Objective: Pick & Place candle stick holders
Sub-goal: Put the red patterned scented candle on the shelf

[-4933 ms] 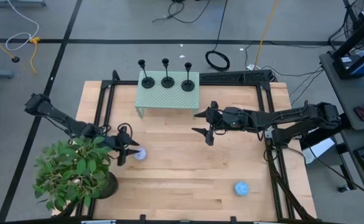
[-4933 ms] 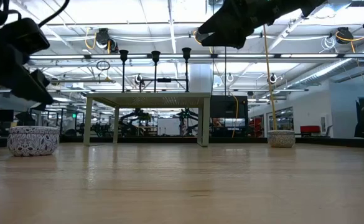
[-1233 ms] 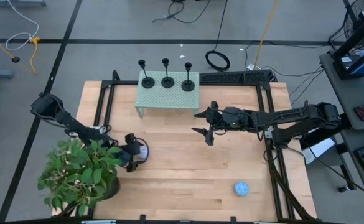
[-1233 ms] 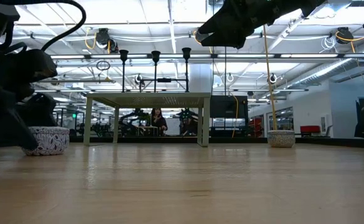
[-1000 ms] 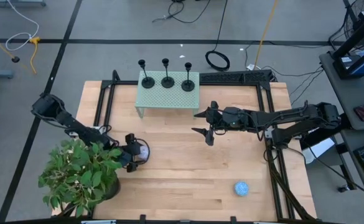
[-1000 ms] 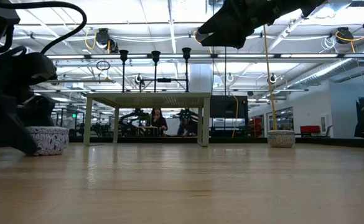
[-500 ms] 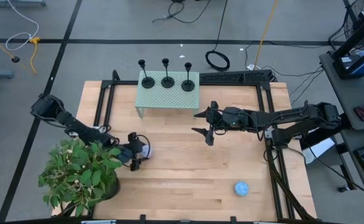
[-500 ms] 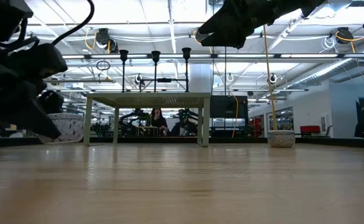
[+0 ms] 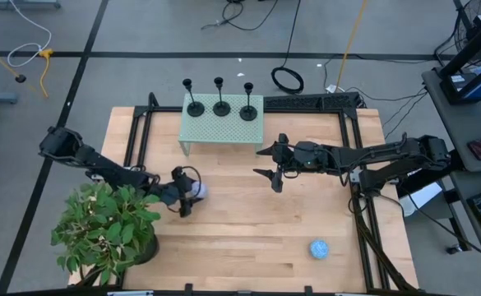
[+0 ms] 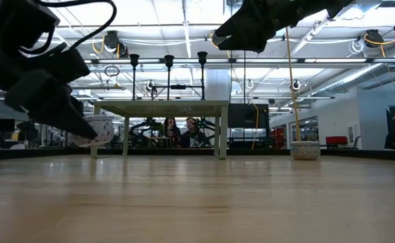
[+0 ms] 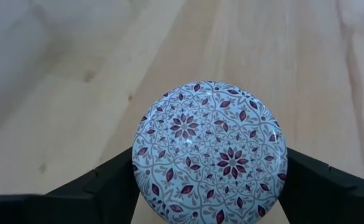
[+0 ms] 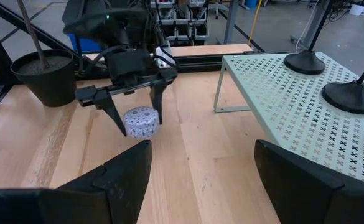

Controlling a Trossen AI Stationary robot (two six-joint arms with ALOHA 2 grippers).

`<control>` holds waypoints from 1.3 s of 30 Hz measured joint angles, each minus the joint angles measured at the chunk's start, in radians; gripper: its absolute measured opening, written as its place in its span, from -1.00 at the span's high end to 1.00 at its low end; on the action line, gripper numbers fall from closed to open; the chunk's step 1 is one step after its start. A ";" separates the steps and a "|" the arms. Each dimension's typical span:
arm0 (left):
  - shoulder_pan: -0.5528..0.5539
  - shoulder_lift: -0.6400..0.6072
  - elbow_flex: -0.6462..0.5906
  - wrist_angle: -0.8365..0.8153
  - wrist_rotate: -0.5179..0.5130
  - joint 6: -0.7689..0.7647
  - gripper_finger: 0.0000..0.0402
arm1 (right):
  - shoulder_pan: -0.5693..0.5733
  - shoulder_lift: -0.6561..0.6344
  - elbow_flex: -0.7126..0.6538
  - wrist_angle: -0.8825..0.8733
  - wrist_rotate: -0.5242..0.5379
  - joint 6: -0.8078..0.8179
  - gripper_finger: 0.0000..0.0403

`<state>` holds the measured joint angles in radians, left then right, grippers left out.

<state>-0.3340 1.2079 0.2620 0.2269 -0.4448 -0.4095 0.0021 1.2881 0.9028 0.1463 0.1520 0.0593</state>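
Three black candle stick holders (image 9: 221, 97) stand by their round bases on a pale green perforated stand (image 9: 224, 130) at the table's far side. They also show in the right wrist view (image 12: 350, 87). My left gripper (image 9: 186, 196) is shut on a small round white tin with a purple flower pattern (image 9: 194, 188), left of the table's centre. My right gripper (image 9: 267, 165) hangs open and empty over the table's middle, right of the stand. My left gripper pinches the tin's round side wall (image 11: 139, 180) between its two fingers (image 11: 107, 186), one on each side. The fingers point down, slanting in from the table's left. The tin (image 12: 140, 122) is lifted clear of the table, its patterned lid up.
A potted plant (image 9: 104, 230) stands at the near left corner. A second, blue patterned tin (image 9: 319, 248) lies near the near right corner. Black rails (image 9: 145, 115) frame the table. People (image 10: 183, 131) show far behind the table in the low view.
My left gripper has gone up with the tin, which was on the table and now hangs clear of it. It has also shifted a little toward the table's right and far edges.
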 joint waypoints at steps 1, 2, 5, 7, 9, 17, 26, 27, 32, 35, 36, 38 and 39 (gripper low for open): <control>0.007 0.000 0.002 0.012 0.003 0.018 -0.58 | 0.000 0.000 0.000 0.000 0.000 0.000 -0.38; 0.012 0.000 0.007 0.019 0.010 0.040 -0.59 | 0.000 0.000 0.000 0.000 0.000 0.000 -0.38; 0.031 0.000 0.034 0.023 0.025 0.097 -0.55 | 0.000 0.000 0.000 0.000 0.000 0.000 -0.38; 0.049 0.000 0.058 0.024 0.025 0.125 -0.49 | 0.000 0.000 0.000 0.000 0.000 0.000 -0.38; 0.070 0.000 0.083 0.023 0.025 0.147 -0.47 | 0.000 0.000 0.000 0.000 0.000 0.000 -0.38; 0.148 0.000 0.246 -0.146 0.025 0.287 -0.63 | 0.000 0.000 0.000 0.000 0.000 0.000 -0.38; 0.278 0.000 0.508 -0.491 0.021 0.327 -0.47 | 0.000 0.000 0.000 0.000 0.000 0.000 -0.38; 0.291 0.000 0.529 -0.512 0.012 0.336 -0.48 | 0.000 0.000 0.000 0.000 0.000 0.000 -0.38; 0.358 0.000 0.604 -0.572 -0.055 0.377 -0.65 | 0.000 0.000 0.000 0.000 0.000 0.000 -0.38; 0.407 0.000 0.612 -0.575 -0.054 0.349 -0.70 | 0.000 0.000 0.000 0.000 0.000 0.000 -0.38; 0.425 0.000 0.612 -0.584 -0.053 0.334 -0.69 | 0.000 0.000 0.000 0.000 0.000 0.000 -0.38; 0.460 0.000 0.612 -0.621 -0.054 0.304 -0.64 | 0.000 0.000 0.000 0.000 0.000 0.000 -0.38; 0.478 0.000 0.612 -0.640 -0.053 0.286 -0.61 | 0.000 0.000 0.000 0.000 0.000 0.000 -0.38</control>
<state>0.1444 1.2076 0.8738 -0.4127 -0.4980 -0.1234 0.0017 1.2881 0.9028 0.1463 0.1522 0.0589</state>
